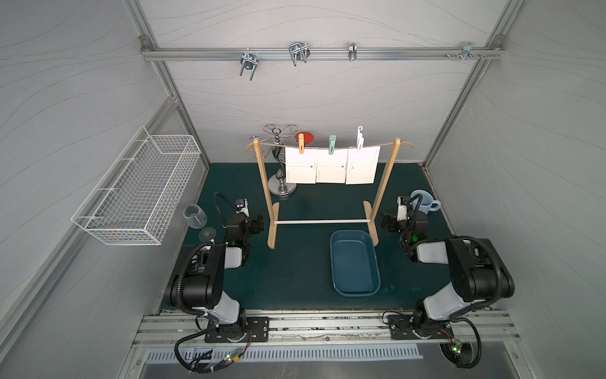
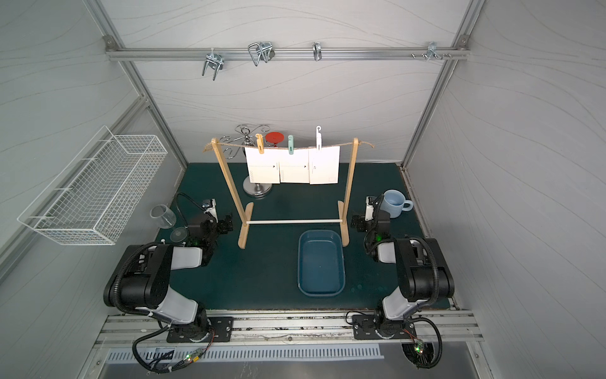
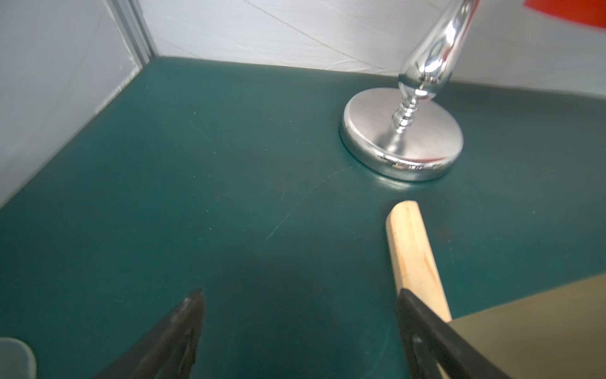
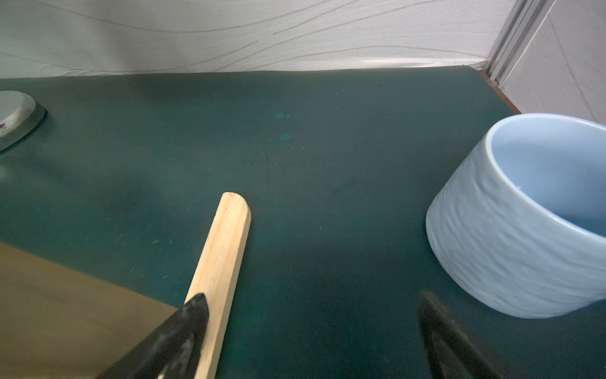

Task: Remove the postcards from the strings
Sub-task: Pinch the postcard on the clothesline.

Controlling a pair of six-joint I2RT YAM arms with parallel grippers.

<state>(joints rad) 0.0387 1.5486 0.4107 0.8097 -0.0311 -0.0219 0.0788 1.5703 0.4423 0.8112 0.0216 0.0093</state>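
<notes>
Three white postcards [image 1: 301, 165] [image 1: 332, 167] [image 1: 362, 165] hang side by side from the tan strings [image 1: 273, 144], stretched between two pale wooden uprights [image 1: 262, 177]. Orange, green and white pegs [image 1: 332, 144] clip them on. Both top views show them [image 2: 262, 167]. My left gripper [image 1: 257, 224] [image 3: 300, 293] is low over the mat, outside the rack's left foot [image 3: 413, 249], open and holding nothing. Low beside the rack's right foot [image 4: 223, 242], my right gripper [image 1: 387, 223] [image 4: 313, 297] is likewise open with bare mat between its fingers. Neither wrist view shows the cards.
A dark blue tray [image 1: 354, 265] lies in front of the rack. A light blue mug [image 1: 423, 201] [image 4: 524, 213] stands by the right gripper. A chrome stand [image 1: 282, 188] [image 3: 401, 141] is behind the rack's left. A clear glass [image 1: 195, 216] and a wire basket [image 1: 137, 193] are at the left.
</notes>
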